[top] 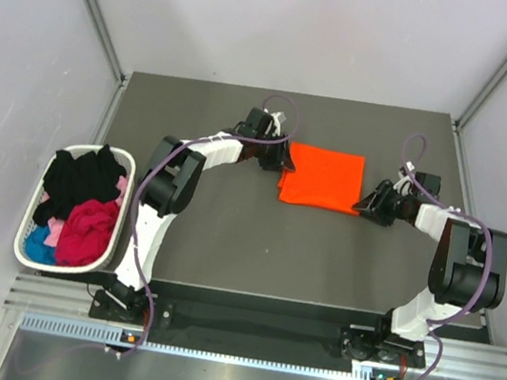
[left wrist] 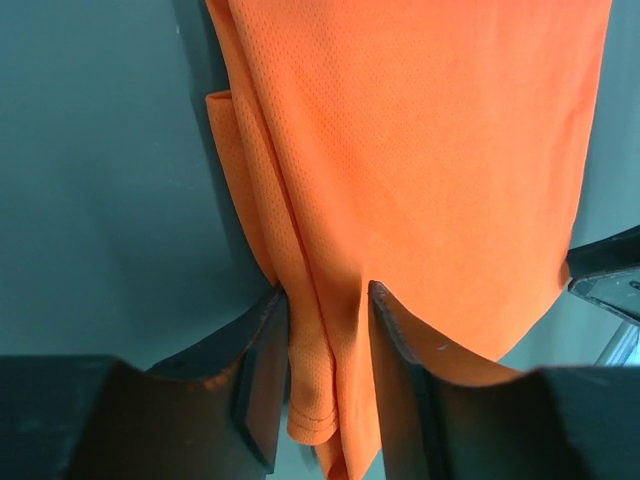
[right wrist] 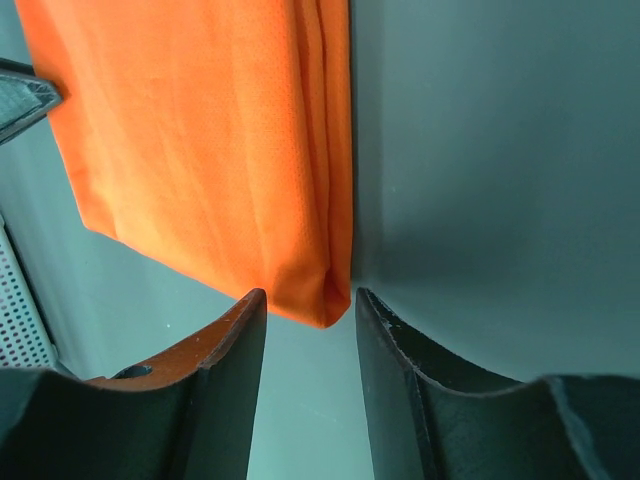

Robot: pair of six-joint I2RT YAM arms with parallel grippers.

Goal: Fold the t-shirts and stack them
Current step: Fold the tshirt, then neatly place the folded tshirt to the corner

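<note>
A bright orange t-shirt [top: 323, 177] lies folded into a flat rectangle on the dark table. My left gripper [top: 280, 160] is at its left edge. In the left wrist view the jaws [left wrist: 325, 290] stand apart with the folded hem of the orange t-shirt [left wrist: 420, 150] lying loosely between them. My right gripper [top: 368, 206] is at the shirt's near right corner. In the right wrist view it [right wrist: 310, 295] is open, and the corner of the orange t-shirt [right wrist: 200, 140] sits just beyond the fingertips. Nothing lies between those fingers.
A white basket [top: 30, 263] stands at the table's left edge. It holds a black t-shirt [top: 82, 177], a magenta one [top: 90, 232] and a blue one [top: 40, 248], all crumpled. Grey walls enclose the table [top: 226, 244] on three sides.
</note>
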